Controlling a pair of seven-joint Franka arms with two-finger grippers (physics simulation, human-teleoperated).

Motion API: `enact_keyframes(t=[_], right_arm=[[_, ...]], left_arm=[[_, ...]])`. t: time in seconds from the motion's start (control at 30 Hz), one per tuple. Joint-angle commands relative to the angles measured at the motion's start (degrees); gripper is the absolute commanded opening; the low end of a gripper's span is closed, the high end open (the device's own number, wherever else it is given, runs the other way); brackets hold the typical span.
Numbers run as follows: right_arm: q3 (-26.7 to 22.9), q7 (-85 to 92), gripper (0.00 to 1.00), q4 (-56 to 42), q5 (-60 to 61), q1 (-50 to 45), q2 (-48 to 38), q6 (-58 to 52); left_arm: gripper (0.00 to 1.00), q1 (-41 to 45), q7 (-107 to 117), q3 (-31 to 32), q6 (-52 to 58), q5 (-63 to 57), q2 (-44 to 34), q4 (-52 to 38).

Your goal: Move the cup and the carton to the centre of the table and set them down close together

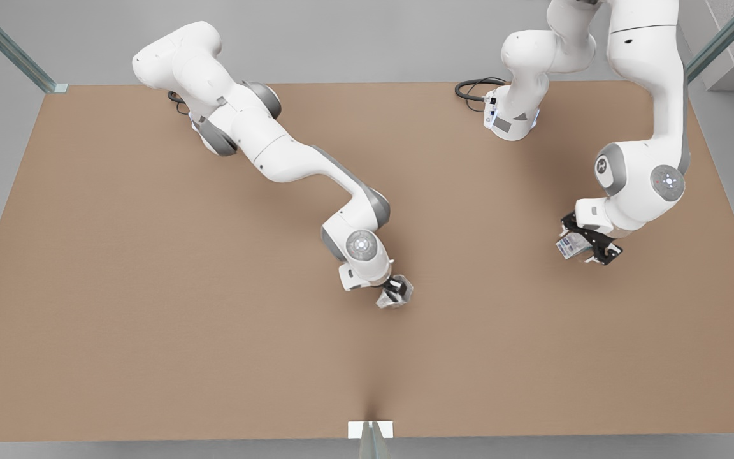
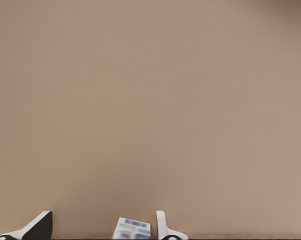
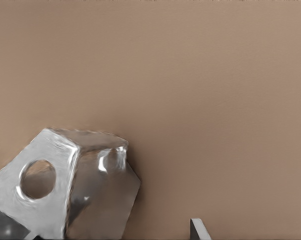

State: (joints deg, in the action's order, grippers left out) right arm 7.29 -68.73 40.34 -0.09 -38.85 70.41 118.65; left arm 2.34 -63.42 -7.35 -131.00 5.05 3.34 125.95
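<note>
The carton (image 1: 572, 245), white with dark blue print, is at the front view's right, tilted between the black fingers of my left gripper (image 1: 588, 241). In the left wrist view the carton (image 2: 133, 229) sits close to one fingertip (image 2: 163, 227), with a gap to the other, so the left gripper (image 2: 101, 231) is open around it. The faceted pale grey cup (image 1: 394, 298) is near the middle of the table (image 1: 150, 287), under my right gripper (image 1: 397, 288). In the right wrist view the cup (image 3: 65, 190) is tipped over, and one fingertip (image 3: 198, 230) stands apart from it.
Both arm bases stand along the table's far edge, with a black cable (image 1: 472, 89) by the base at the front view's right. A small white bracket (image 1: 370, 429) sits at the near edge.
</note>
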Motion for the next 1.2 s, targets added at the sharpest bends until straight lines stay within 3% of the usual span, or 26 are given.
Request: enact_keyframes(t=[0.0,0.83,0.87,0.97,1.0,1.03,1.07,1.17], right_arm=[[0.00,0.00,1.00,0.00,0.00,0.00,-0.01,0.00],[1.41,0.18,1.00,-1.06,5.45,0.09,-5.10,-4.66],[1.06,2.71,1.00,0.69,6.24,1.66,-10.01,-6.41],[0.09,43.66,1.00,42.96,5.54,27.23,-50.61,-13.97],[0.09,56.85,1.00,45.00,1.86,36.91,-62.22,-21.96],[0.26,66.43,1.00,45.52,-4.74,39.55,-70.93,-27.50],[0.35,67.67,1.00,41.31,-5.27,39.46,-69.89,-40.51],[0.44,67.85,1.00,44.12,-3.52,41.22,-66.28,-33.05]], left_arm=[[1.00,0.21,-0.65,-0.29,0.04,-0.30,0.00,0.00],[1.00,0.39,-3.64,-4.95,4.43,-5.49,-1.23,1.14],[1.00,0.39,-3.82,-5.39,4.52,-5.57,-1.14,1.40],[1.00,0.47,-3.38,-5.74,5.93,-5.57,-1.76,1.76],[1.00,0.56,-3.38,-5.74,6.28,-5.57,-2.20,1.76],[1.00,0.56,-3.29,-5.74,6.63,-5.57,-2.29,1.76],[1.00,0.65,-3.29,-5.83,6.63,-5.57,-2.29,1.76],[1.00,0.65,-3.29,-5.83,6.54,-5.57,-2.02,1.76]])
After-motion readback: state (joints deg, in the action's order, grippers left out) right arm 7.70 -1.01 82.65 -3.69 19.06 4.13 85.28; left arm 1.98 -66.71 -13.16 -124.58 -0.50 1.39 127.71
